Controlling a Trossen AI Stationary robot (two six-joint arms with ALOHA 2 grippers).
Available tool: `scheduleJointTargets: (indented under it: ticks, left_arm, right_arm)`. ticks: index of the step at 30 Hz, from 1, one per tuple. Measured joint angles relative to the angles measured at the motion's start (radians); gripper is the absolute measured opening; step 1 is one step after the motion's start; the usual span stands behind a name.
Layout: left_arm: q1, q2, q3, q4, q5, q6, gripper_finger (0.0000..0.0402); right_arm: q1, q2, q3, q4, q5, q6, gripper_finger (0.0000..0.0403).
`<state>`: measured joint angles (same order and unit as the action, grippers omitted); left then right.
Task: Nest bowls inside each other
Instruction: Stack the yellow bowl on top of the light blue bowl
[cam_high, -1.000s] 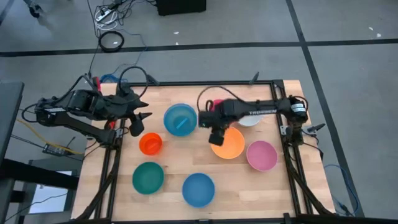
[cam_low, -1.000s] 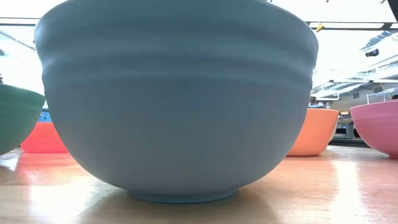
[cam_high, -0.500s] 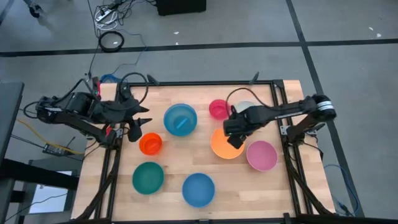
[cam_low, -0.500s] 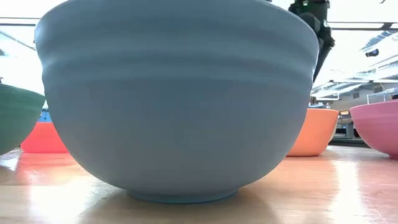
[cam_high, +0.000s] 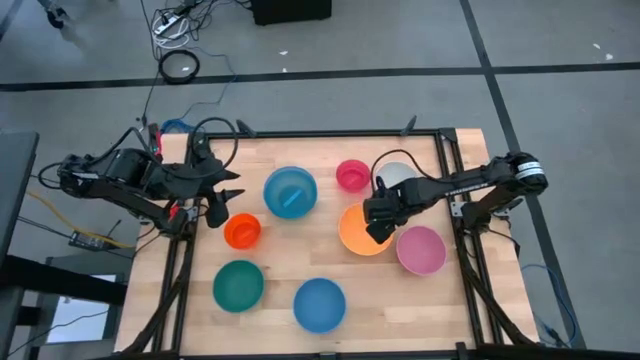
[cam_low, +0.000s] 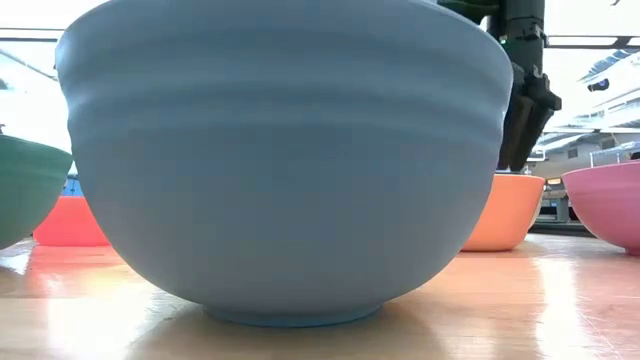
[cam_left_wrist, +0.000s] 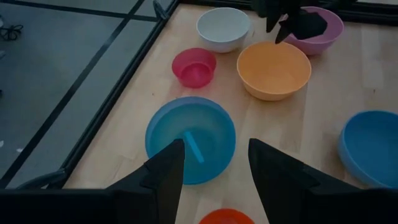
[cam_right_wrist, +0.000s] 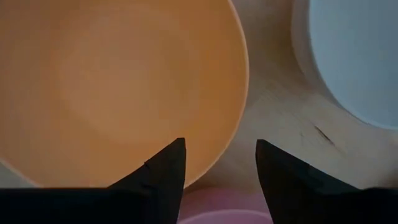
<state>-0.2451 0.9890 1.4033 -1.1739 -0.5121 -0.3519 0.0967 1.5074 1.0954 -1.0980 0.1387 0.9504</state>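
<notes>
Grey floor with dark tape lines surrounds a light wooden table (cam_high: 300, 270) in the high view, and cables lie on the floor at the upper left of the frame.

8 bowls show on it, all standing apart, none nested in another so far as I can tell. A light blue bowl (cam_high: 290, 191) sits just above centre, with a small magenta bowl (cam_high: 351, 175) and a white bowl (cam_high: 400, 178) to its right. An orange bowl (cam_high: 362, 231) lies right of centre, and a pink bowl (cam_high: 421, 250) is at its lower right. A small red-orange bowl (cam_high: 241, 231) is left of centre, a teal bowl (cam_high: 238, 285) at lower left, and a darker blue bowl (cam_high: 319, 304) at lower centre.

The right gripper (cam_high: 378, 218) hangs over the orange bowl's right rim; its wrist view shows the fingers apart and empty, one over the bowl's inside and one outside the rim. The left gripper (cam_high: 222, 198) waits at the table's left edge, fingers apart, holding nothing.

Risks, as I judge them:
1. If the fingers close on the rim off-centre, the smooth, light bowl could tip or slip out when lifted.
2. The pink and white bowls stand near, so a descending finger could knock one aside.
3. A thin blue strip lies inside the light blue bowl and could stop another bowl seating flat.

White lettering runs along the right arm, but it is too small to read.
</notes>
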Motion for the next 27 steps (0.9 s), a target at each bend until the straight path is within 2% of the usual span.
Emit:
scheduleJointTargets:
  ticks: [5,19,23,27]
  left_arm:
    - [0.0,0.0,0.0,0.001,-0.001,-0.001,0.0188]
    - [0.0,0.0,0.0,0.001,-0.003,-0.001,0.0188]
    - [0.0,0.0,0.0,0.001,-0.011,-0.002,0.0188]
    - [0.0,0.0,0.0,0.001,-0.011,-0.002,0.0188]
  right_arm:
    - [0.0,0.0,-0.038,0.025,0.003,0.01,0.0181]
    - [-0.027,0.0,-0.188,0.243,0.003,0.021,0.0172]
    - [-0.041,0.0,-0.206,0.247,0.002,0.021,0.0131]
    - [-0.05,0.0,-0.206,0.258,0.003,0.006,0.0059]
